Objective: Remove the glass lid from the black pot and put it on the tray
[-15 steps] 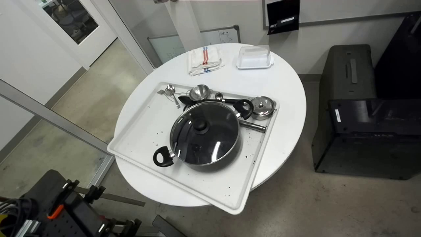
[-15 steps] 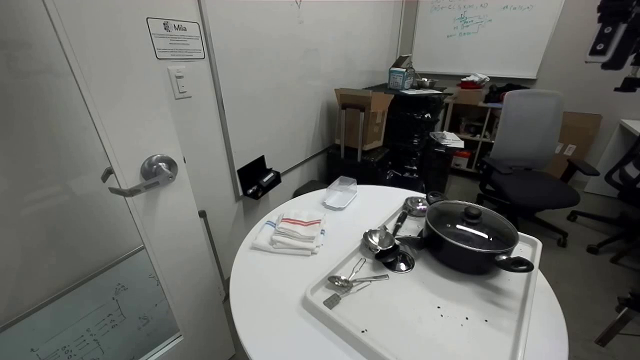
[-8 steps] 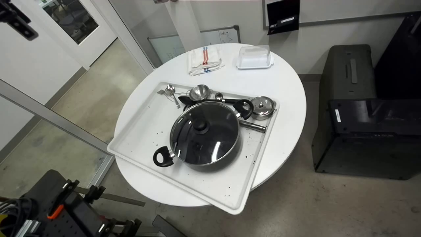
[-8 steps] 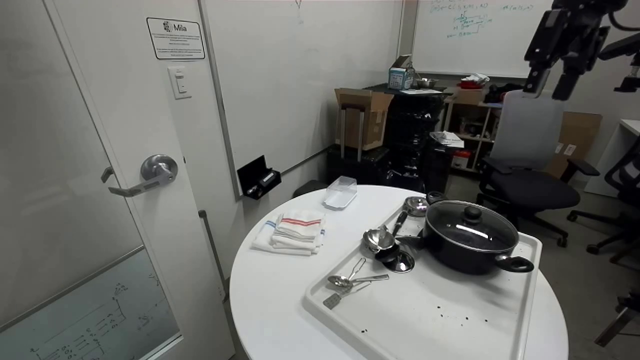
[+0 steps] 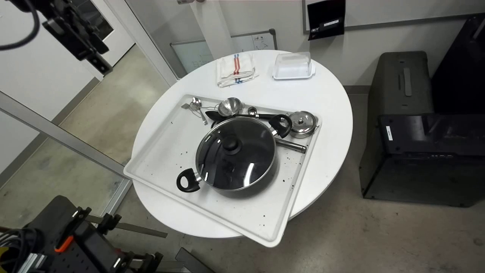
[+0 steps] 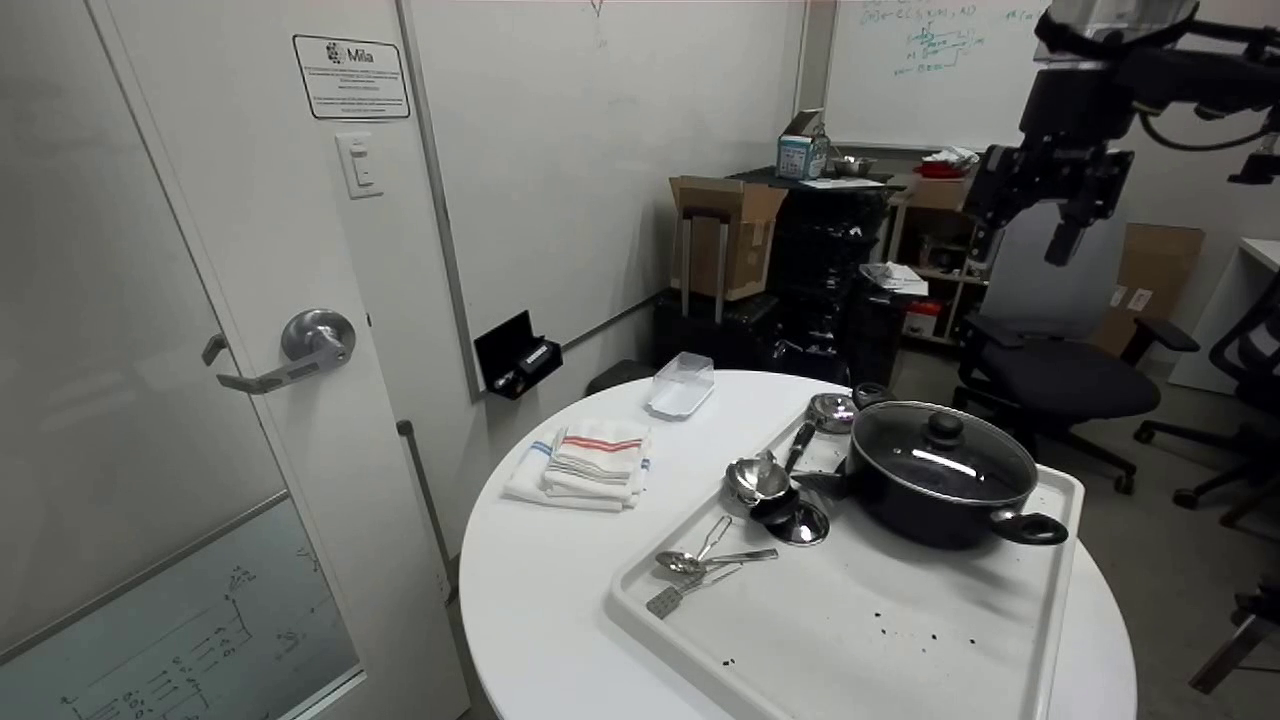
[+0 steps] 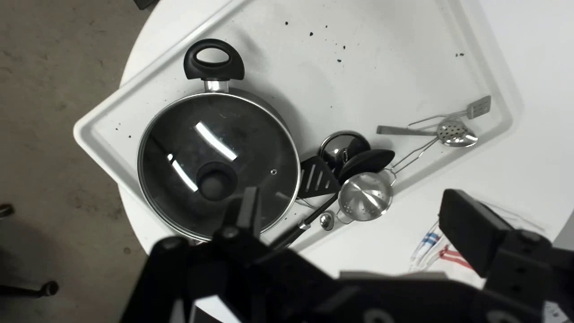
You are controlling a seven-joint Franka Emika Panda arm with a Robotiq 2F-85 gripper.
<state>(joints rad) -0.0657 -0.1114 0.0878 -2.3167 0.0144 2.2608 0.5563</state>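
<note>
The black pot (image 6: 915, 515) stands on the white tray (image 6: 850, 620), its loop handles sticking out at both sides. The glass lid (image 5: 237, 163) with its black centre knob sits flat on the pot in both exterior views; it also shows in the wrist view (image 7: 251, 130). My gripper (image 6: 1021, 245) is open and empty, in the air well above the pot and pointing down. In an exterior view the gripper (image 5: 103, 58) is at the upper left, apart from the table. In the wrist view the gripper (image 7: 350, 195) has its fingers wide apart; one overlaps the lid's edge in the picture.
Steel strainer (image 7: 365, 197), black utensils, spoons (image 7: 457, 134) and a small lidded steel pot (image 5: 302, 129) lie along one side of the tray. A folded towel (image 5: 231, 70) and a clear-covered dish (image 5: 291, 68) stand on the round white table (image 5: 333, 151) beyond the tray.
The gripper has come into both exterior views and moved lower and closer to the table, with its fingers apart. The pot, lid and tray have not moved.
</note>
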